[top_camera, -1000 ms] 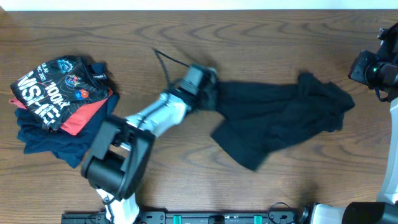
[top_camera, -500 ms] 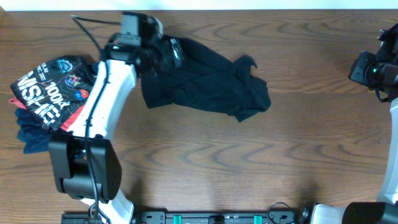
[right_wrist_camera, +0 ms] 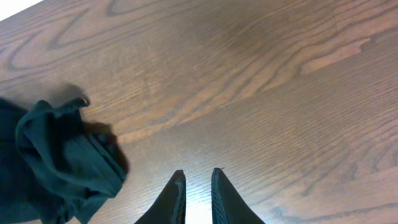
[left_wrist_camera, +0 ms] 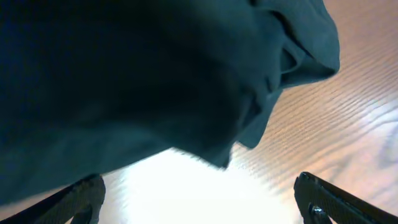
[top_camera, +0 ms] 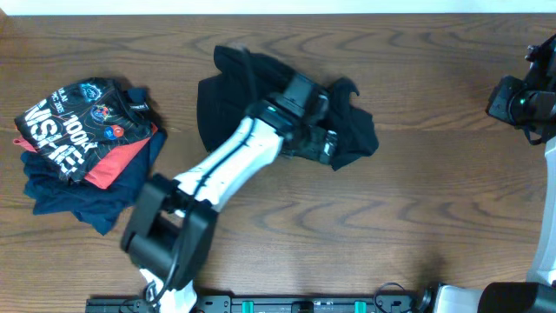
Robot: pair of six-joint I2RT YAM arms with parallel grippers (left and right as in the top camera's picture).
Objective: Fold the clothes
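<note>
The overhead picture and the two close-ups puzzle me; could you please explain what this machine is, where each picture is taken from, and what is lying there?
These are two robot arms at a wooden table. The overhead picture looks straight down from a fixed camera. In it the white left arm reaches over a crumpled black shirt, the garment to be folded. The other two pictures come from small cameras on the wrists, each looking out past its arm's own fingers. The left pincer stands wide open at the shirt's edge and holds nothing. The right pincer, near the table's right side, is almost closed over bare wood and is empty too. At the left lies a pile of other garments, with a printed black tee on top.
</note>
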